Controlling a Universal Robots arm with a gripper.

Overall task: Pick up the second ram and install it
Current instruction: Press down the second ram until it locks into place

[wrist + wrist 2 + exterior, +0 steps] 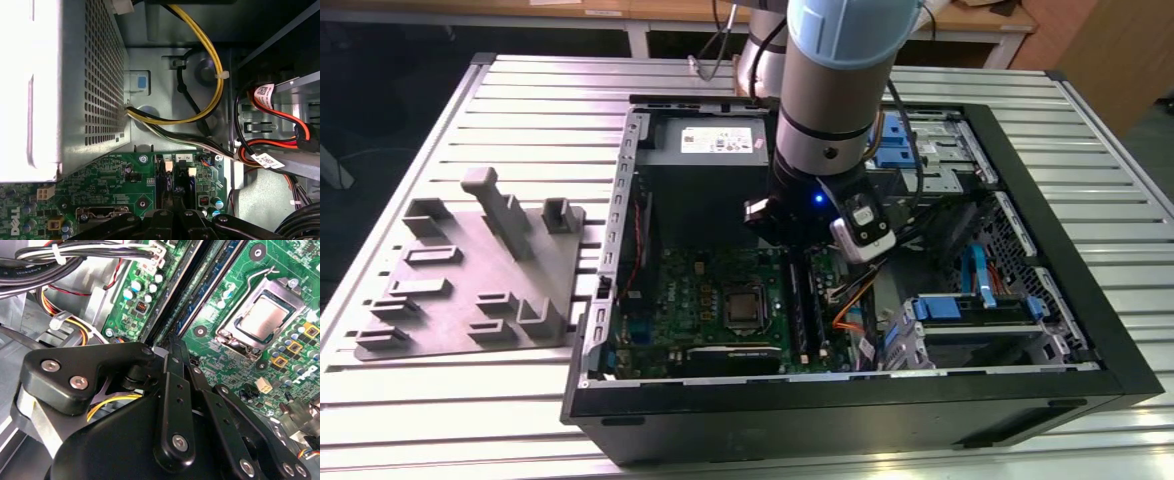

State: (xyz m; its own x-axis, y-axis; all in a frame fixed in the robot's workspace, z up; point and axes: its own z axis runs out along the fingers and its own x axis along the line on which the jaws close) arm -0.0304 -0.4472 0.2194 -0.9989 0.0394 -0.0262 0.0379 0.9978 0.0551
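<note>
**Black fingers closing over the memory slots**

Reaching straight down into the open computer case (1067, 330), with the arm (834, 90) standing upright above the green motherboard (687, 300). Holding the gripper (793, 262) low over the long black slots (817, 315), beside the processor socket (744, 310). Showing the fingers (176, 370) drawn nearly together into one narrow tip in the second wrist view, and hovering just above the slot ends in the first wrist view, gripper (175, 200) centred between them. Standing on edge directly under the gripper, running along the slots: the second ram (798, 305), a slim dark stick. Leaving it impossible to tell whether the closed fingers are actually touching it.

Lying on the slatted metal tabletop (520, 90), with the case filling the middle and the exterior view's right side. Sitting near the tabletop edge on the exterior view's left: a grey moulded fixture (467, 290).
</note>
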